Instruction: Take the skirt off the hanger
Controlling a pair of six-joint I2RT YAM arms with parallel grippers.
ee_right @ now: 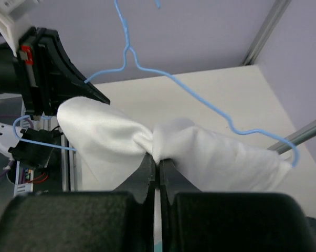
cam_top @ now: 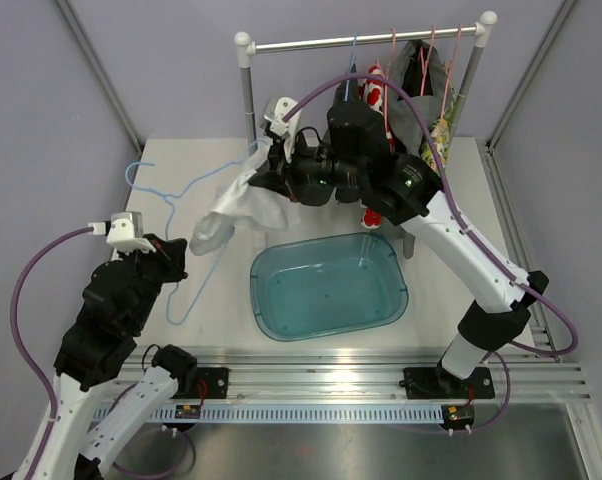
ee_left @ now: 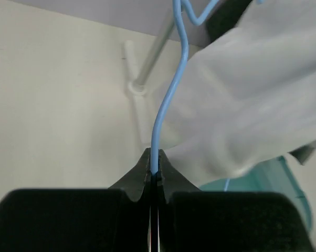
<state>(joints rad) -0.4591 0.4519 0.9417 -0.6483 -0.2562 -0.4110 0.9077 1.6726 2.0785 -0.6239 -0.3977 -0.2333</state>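
left tool (ee_left: 154, 160) is clamped on the blue hanger (ee_left: 167, 102), right tool (ee_right: 157, 161) is pinching the white skirt (ee_right: 216, 152), bunched at 11 o'clock off the tub (cam_top: 257, 290). Thin pinch might slip, or fabric snags the hanger's end.

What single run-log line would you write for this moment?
left gripper: shut on blue hanger | right gripper: shut on white skirt | white skirt: on blue hanger, not yet off

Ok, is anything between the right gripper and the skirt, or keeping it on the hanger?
Nothing between them: the right gripper is shut on the white skirt. Only the blue hanger holds it, its bent end curling round the skirt's edge; the left gripper clamps the wire.
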